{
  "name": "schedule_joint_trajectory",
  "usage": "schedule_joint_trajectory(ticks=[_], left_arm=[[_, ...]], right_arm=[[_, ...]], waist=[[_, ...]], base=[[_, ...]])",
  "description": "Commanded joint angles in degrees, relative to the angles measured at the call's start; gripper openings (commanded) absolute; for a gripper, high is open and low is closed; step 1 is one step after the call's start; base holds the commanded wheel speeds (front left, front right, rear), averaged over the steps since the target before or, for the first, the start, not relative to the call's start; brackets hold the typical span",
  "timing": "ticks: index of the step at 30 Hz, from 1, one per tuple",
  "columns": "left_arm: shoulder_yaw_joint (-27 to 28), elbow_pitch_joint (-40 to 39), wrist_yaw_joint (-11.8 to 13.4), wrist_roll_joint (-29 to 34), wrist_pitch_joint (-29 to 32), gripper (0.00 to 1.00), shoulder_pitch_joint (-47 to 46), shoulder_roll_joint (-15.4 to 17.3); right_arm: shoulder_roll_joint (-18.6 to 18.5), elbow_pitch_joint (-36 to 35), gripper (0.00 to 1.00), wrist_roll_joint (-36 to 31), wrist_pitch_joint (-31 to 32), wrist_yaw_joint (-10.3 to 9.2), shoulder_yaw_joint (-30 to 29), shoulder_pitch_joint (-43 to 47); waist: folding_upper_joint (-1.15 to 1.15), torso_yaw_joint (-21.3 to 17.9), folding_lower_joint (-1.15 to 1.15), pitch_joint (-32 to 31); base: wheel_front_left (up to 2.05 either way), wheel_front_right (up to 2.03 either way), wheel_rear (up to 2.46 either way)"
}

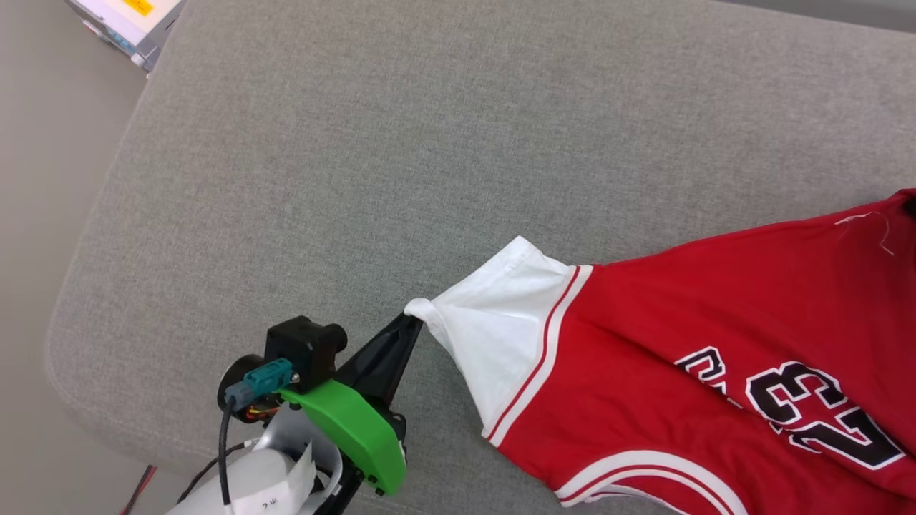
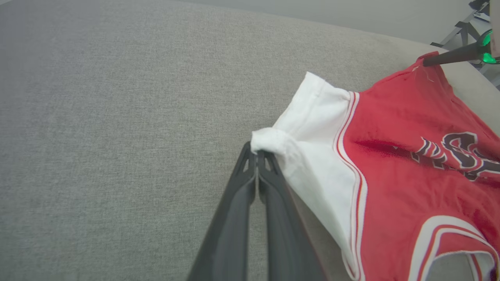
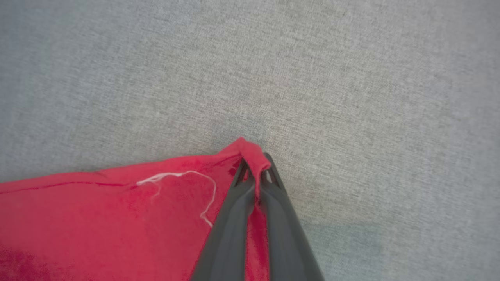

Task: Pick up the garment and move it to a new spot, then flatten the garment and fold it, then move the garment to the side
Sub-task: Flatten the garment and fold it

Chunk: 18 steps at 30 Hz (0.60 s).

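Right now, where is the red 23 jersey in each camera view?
Head view: red jersey lower right, its white sleeve tip pinched by the left gripper.
Left wrist view: jersey across the right half, sleeve at centre.
Right wrist view: jersey lower left, red corner pinched by the right gripper.
Shared landmark: the loose white thread beside that red corner.

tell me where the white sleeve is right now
In the head view the white sleeve is at lower centre over the grey cushion, its tip pinched by the left gripper, with the red shirt stretching away to its right.
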Motion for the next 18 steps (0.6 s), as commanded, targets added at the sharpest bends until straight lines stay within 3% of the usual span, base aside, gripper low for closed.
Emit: schedule_joint_trajectory(ticks=[1, 18], left_arm=[[0.72, -0.24, 0.43, 0.14, -0.36, 0.0, -1.23, 0.84], [10.92, -6.02, 3.62, -0.92, -1.3, 0.0, -8.6, 5.73]], right_arm=[[-0.62, -0.44, 0.0, 0.92, -1.58, -0.05, 0.52, -0.29], [-5.3, -9.27, 0.0, 6.73, -16.09, -0.05, 6.38, -3.16]], waist=[[0.69, -2.48, -0.01, -3.61], [0.69, -11.59, -0.01, -16.17]], base=[[0.0, 0.0, 0.0], [0.0, 0.0, 0.0]])
